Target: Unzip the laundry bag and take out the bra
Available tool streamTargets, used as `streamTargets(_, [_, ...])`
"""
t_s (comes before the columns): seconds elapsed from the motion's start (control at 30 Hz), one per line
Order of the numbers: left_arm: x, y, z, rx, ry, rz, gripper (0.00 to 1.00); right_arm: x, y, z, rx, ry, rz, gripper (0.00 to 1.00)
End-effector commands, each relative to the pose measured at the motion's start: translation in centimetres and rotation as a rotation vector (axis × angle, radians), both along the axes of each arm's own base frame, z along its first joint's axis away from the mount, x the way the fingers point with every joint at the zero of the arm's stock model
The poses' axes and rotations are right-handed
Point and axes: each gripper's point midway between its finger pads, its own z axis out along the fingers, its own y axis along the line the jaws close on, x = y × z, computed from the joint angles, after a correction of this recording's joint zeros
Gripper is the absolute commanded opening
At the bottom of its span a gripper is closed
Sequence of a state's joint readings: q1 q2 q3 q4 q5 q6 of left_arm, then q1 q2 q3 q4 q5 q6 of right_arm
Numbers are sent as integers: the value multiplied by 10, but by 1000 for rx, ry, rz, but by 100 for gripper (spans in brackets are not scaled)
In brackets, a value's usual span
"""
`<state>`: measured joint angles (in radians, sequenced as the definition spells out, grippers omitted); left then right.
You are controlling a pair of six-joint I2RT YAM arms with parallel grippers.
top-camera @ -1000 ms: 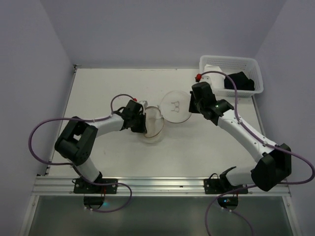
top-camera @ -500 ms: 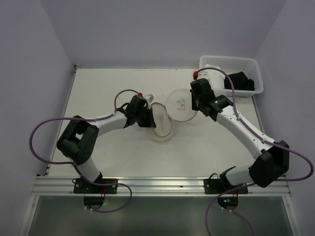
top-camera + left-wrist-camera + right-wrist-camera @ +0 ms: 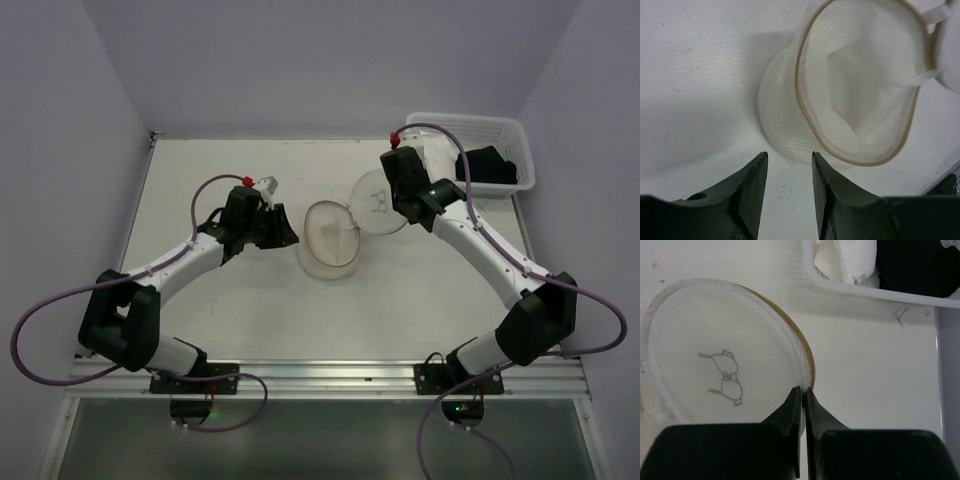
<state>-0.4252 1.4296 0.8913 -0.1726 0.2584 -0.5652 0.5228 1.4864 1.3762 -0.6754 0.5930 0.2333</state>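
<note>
Laundry bag (image 3: 330, 245) lies unzipped mid-frame, white mesh, tan hoops, lid up; right gripper (image 3: 802, 394) pinches its rim, left gripper (image 3: 788, 167) jaws apart, empty.

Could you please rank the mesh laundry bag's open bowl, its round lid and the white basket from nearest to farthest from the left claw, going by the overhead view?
From the left claw:
1. The open bowl, just to its right and not touching it.
2. The round lid, further right and a little further back.
3. The white basket, in the far right corner.
</note>
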Motion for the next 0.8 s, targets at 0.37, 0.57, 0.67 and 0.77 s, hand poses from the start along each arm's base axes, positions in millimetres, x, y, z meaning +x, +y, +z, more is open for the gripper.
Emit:
streamTargets(0.37, [15, -41, -65, -196, 117, -46, 33, 13, -12, 30, -111, -69, -34, 0])
streamTargets(0.57, [18, -48, -85, -178, 148, -41, 17, 13, -12, 32, -178, -69, -43, 0])
streamTargets(0.67, [17, -49, -91, -178, 164, -28, 0, 13, -10, 29, -230, -49, -52, 0])
streamTargets(0.77, [16, -50, -88, -183, 167, -31, 0, 12, -1, 25, -269, -39, -43, 0])
